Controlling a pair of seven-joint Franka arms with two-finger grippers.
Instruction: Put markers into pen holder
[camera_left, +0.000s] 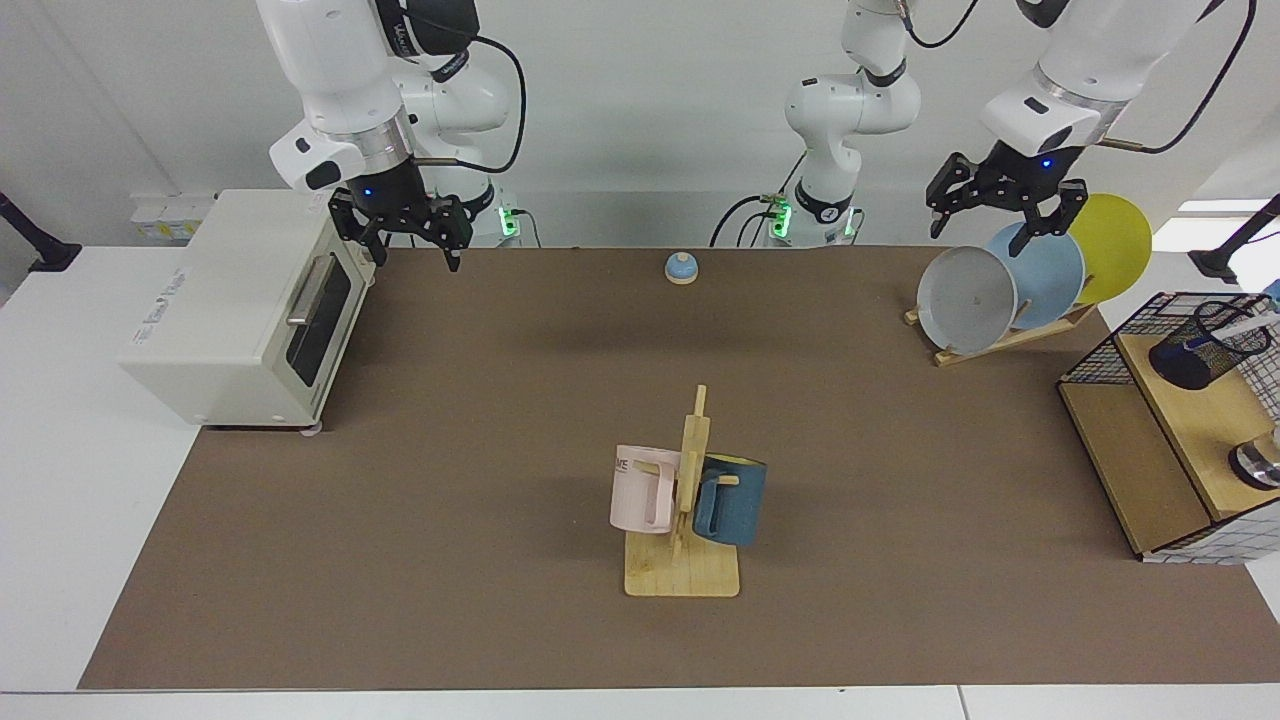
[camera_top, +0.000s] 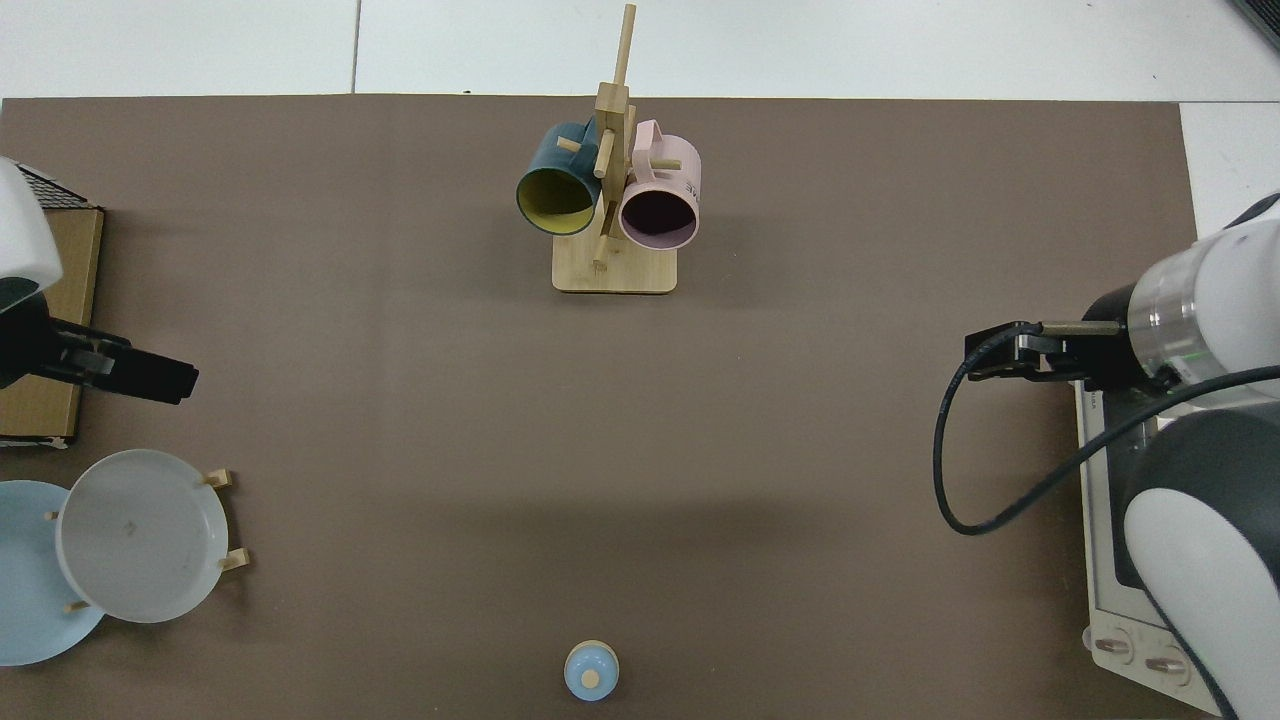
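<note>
My left gripper (camera_left: 1003, 215) has its fingers apart, holding nothing, above the plates (camera_left: 1010, 285) in the rack. My right gripper (camera_left: 405, 235) waits at the far side by the toaster oven (camera_left: 240, 310), its fingers apart too. Nearest the facing camera, two mugs (camera_left: 690, 490) hang on a wooden stand. Farther back, at the edge of the surface (camera_left: 500, 420), the marker (camera_left: 1228, 330) leans in the pen holder (camera_left: 1205, 345) on the wire-framed shelf (camera_left: 1165, 430).
</note>
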